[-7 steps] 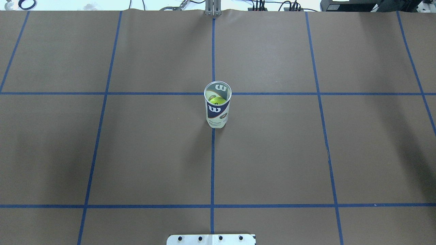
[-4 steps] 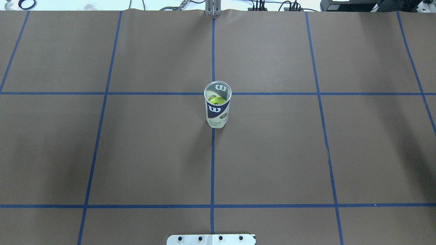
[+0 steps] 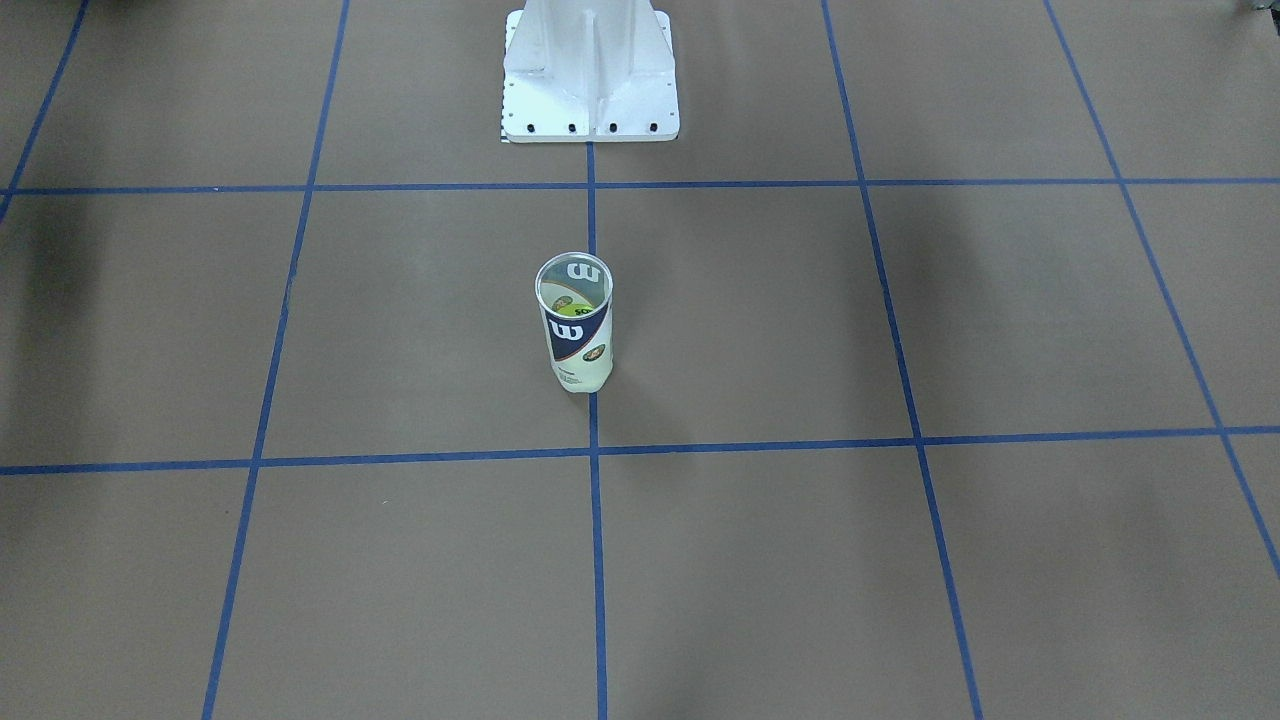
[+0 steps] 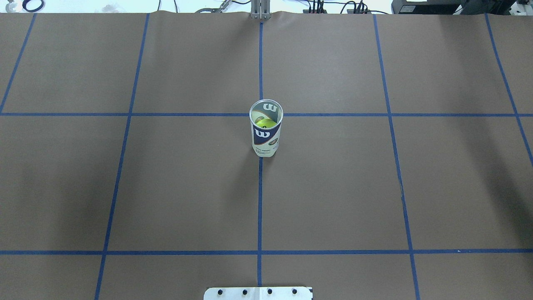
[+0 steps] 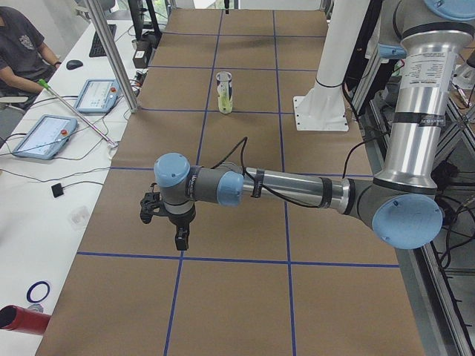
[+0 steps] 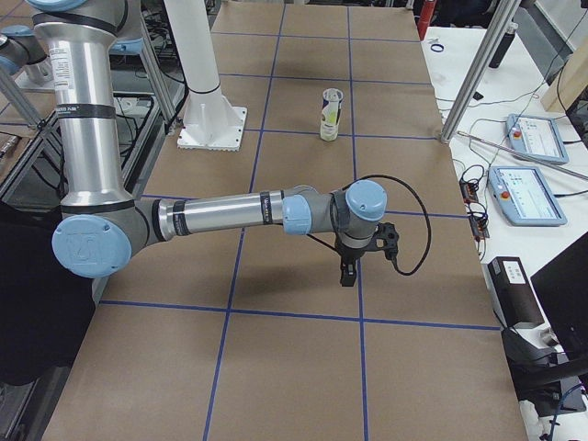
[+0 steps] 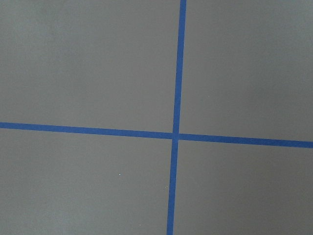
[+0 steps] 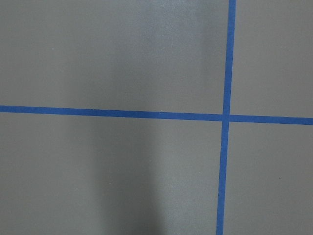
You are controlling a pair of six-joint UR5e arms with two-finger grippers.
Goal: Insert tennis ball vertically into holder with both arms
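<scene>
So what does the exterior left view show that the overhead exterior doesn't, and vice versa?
Only exterior left: the left arm stretched low over the table, and a person beside tablets. Only overhead: a look down the open mouth of the holder at the yellow-green tennis ball. Both: the holder upright, untouched, on the blue-taped table.

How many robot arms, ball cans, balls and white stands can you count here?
Robot arms: 2, the left arm and the right arm
Ball cans: 1, the holder
Tennis balls showing: 1, the tennis ball inside the holder; any under it are hidden
White stands: 1, the pedestal base
Total: 5
</scene>
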